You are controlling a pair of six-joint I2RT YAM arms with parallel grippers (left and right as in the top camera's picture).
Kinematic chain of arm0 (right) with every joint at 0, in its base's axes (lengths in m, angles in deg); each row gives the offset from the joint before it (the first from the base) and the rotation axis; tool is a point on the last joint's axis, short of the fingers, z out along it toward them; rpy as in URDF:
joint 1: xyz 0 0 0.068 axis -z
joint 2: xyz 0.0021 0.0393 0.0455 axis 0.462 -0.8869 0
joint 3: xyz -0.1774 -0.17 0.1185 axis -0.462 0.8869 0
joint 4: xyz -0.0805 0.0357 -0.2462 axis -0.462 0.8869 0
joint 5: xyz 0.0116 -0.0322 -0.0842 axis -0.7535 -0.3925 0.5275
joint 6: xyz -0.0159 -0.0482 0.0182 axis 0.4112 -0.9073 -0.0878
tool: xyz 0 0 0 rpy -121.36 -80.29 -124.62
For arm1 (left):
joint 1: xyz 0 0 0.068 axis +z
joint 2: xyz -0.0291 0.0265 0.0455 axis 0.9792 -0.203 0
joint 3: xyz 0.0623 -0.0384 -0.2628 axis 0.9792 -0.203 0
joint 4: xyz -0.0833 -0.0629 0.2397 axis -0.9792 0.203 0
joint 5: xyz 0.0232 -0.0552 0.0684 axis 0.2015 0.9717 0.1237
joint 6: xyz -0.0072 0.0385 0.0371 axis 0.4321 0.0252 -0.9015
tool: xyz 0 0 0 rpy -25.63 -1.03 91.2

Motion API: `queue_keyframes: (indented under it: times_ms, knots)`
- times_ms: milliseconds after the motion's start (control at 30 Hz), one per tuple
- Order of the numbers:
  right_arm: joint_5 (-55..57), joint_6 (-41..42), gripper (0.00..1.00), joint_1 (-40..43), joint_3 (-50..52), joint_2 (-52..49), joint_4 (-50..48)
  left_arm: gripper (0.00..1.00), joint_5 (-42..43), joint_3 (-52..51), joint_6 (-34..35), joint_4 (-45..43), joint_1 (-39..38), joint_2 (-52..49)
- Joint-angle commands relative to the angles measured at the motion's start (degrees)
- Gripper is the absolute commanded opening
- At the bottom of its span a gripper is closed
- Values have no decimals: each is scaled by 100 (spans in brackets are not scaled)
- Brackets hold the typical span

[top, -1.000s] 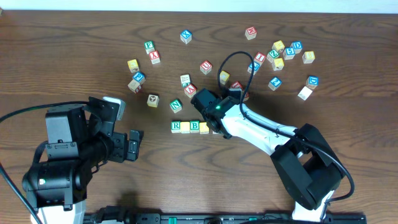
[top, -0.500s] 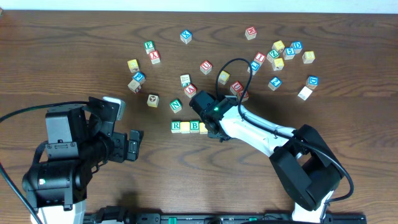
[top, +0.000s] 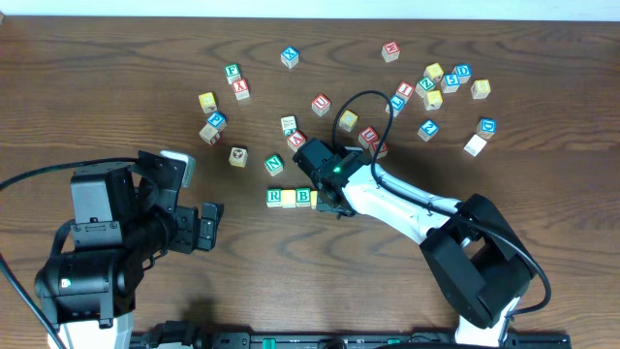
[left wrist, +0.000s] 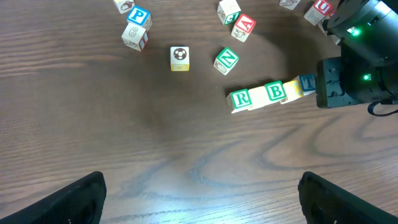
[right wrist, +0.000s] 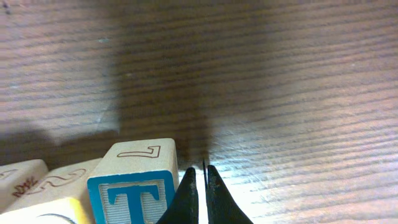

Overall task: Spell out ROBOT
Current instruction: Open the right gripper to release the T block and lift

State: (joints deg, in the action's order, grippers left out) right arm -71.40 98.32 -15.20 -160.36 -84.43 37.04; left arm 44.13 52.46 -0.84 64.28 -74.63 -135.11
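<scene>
The jaws of the right gripper (right wrist: 200, 174) are seen pressed together with nothing between them, set down just to the right of the blue T cube (right wrist: 140, 186). The jaws of the left gripper (left wrist: 200, 186) are held wide and empty, above bare worktop (top: 116, 58) well to the near left of the row.

A row of five cubes is found at the middle of the worktop, read from left to right in the left wrist view:
- green R cube (left wrist: 240, 98)
- first yellow-faced cube (left wrist: 257, 98)
- green B cube (left wrist: 275, 91)
- second yellow-faced cube (left wrist: 292, 88)
- the T cube, partly hidden by the right gripper

The cubes are set touching one another. The letters on the yellow faces cannot be read. Other letter cubes (top: 290, 56) are scattered across the far side, and a green N cube (top: 274, 165) lies just beyond the row.
</scene>
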Motion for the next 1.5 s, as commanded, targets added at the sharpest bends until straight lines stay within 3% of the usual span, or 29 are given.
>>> queue_keyframes:
  times_ms: [0,500,667,800,1467]
  knots:
    - [208,66,1,-57,9,118,-52,97,68,46,-55,15,28,4]
    - [269,-35,1,-57,9,118,144,97,68,46,-55,15,28,4]
    - [686,686,1,-50,9,120,717,97,68,46,-55,15,28,4]
    - [435,710,1,-85,9,160,826,97,68,46,-55,15,28,4]
    - [542,776,2,-1064,28,761,496,97,68,46,-55,15,28,4]
